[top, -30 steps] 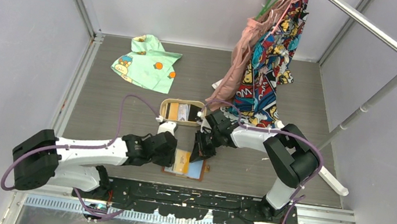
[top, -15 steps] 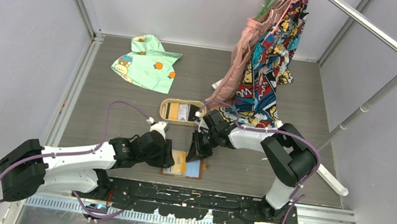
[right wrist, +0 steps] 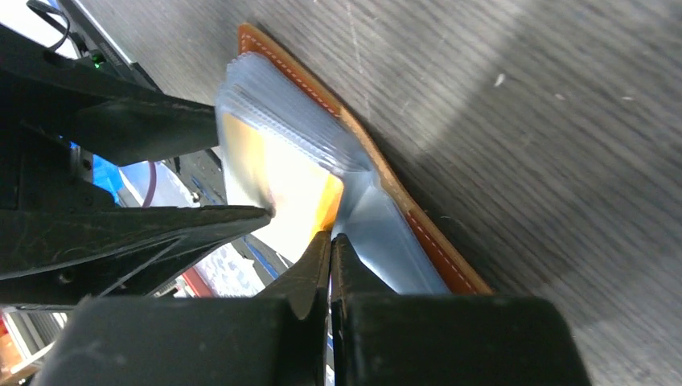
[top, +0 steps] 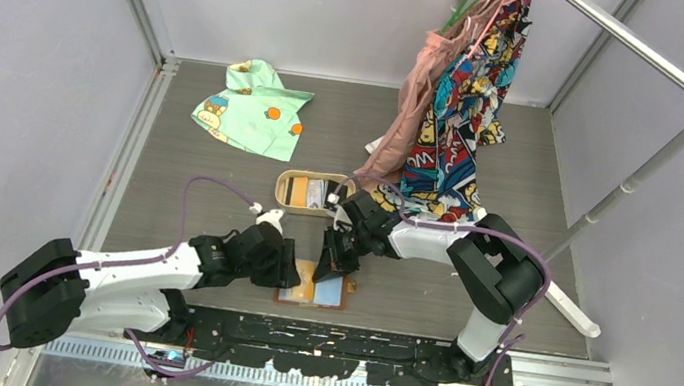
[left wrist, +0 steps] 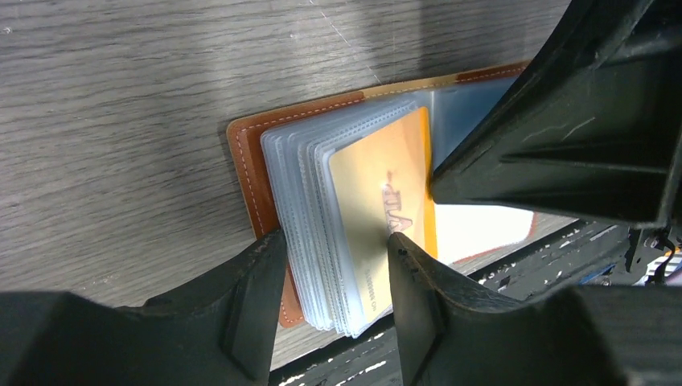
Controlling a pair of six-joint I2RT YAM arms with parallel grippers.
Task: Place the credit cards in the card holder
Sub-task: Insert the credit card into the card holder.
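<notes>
Your biggest risk is the orange card [left wrist: 378, 201] jamming at the mouth of its clear sleeve. Your right gripper [right wrist: 330, 240] meets it only at one edge, so a push off-line would likely bow the card or skate the tip off onto the plastic. The sleeves [left wrist: 293, 201] are a loose, fanned stack, and if they shift the card may slide between two of them instead of into a pocket. The card holder [left wrist: 241, 161] lies open on the table [top: 221, 166] close to its near edge, just ahead of the arm bases. A hard shove could drag it that way unless it is pinned. The two grippers are also almost touching, so any sideways correction risks knocking them together.

Your left gripper [left wrist: 336, 245] is spread, with one finger at the leather edge and the other over the orange card, straddling the sleeve stack from above. The views do not show whether it presses down. Your right gripper's jaws are pressed together with the tip at the card's edge, but you cannot tell whether that edge is nipped between them. The left arm reaches low and long from the left. The right arm is folded, elbow out to the right, forearm coming back left and wrist tipped down. More cards [top: 316, 192] lie in the tray [top: 283, 190] just beyond.
</notes>
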